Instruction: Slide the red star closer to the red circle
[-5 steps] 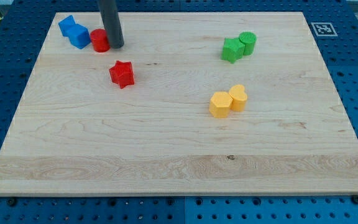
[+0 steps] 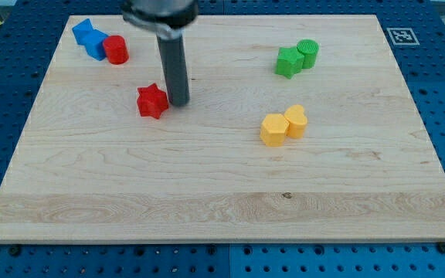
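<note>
Task status: not done, push looks set up but the gap is still there.

- Red star [image 2: 152,100] sits in the counter's top-left quarter, clear of the edges. Red circle [image 2: 116,49] is near the top-left corner, up and to the view's left of the star. The two are well apart, with bare wood between.
- My tip [image 2: 179,103] is down on the counter just beside the star, on its right side in the view, touching or nearly so; can't tell which from this angle.
- End effector: no jaws at all, just a plain dark rod, so nothing to be apart, together or clamped. Holding nothing.
- Left to do, my read: star needs to travel up and left toward the circle. Tip is on the star's right, so a straight push from here sends it mostly left; contact point wants to be more toward the star's lower right to get the diagonal. Star points may make it spin off the rod.
- Watch: one blue block sits touching the circle's left side, another just beyond it, shapes unclear. Overshoot would shove the whole cluster.

Other stuff, not in the way:
- Green pair [image 2: 297,58] toward the top-right, touching each other.
- Yellow pair [image 2: 283,126] right of centre, touching.

Surface: light wooden counter [image 2: 222,208], planked grain, flat, lower half bare. It rests on a blue perforated base [image 2: 439,100]. Fiducial marker [image 2: 401,35] just off the top-right corner. Of the room beyond that, only a yellow-and-black striped strip at top left and a pale strip at top right show.
</note>
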Action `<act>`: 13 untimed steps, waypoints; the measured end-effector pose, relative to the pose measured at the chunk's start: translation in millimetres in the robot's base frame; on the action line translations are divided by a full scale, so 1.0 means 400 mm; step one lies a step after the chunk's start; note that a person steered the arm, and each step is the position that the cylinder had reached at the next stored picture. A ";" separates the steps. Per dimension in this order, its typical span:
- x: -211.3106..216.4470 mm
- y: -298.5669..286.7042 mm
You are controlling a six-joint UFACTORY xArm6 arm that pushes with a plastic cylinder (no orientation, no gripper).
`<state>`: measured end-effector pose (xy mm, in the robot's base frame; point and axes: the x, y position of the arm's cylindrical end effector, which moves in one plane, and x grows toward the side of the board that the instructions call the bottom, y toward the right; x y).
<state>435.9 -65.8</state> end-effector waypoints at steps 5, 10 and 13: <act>-0.123 -0.149; -0.020 -0.145; -0.014 -0.242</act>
<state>430.3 -162.5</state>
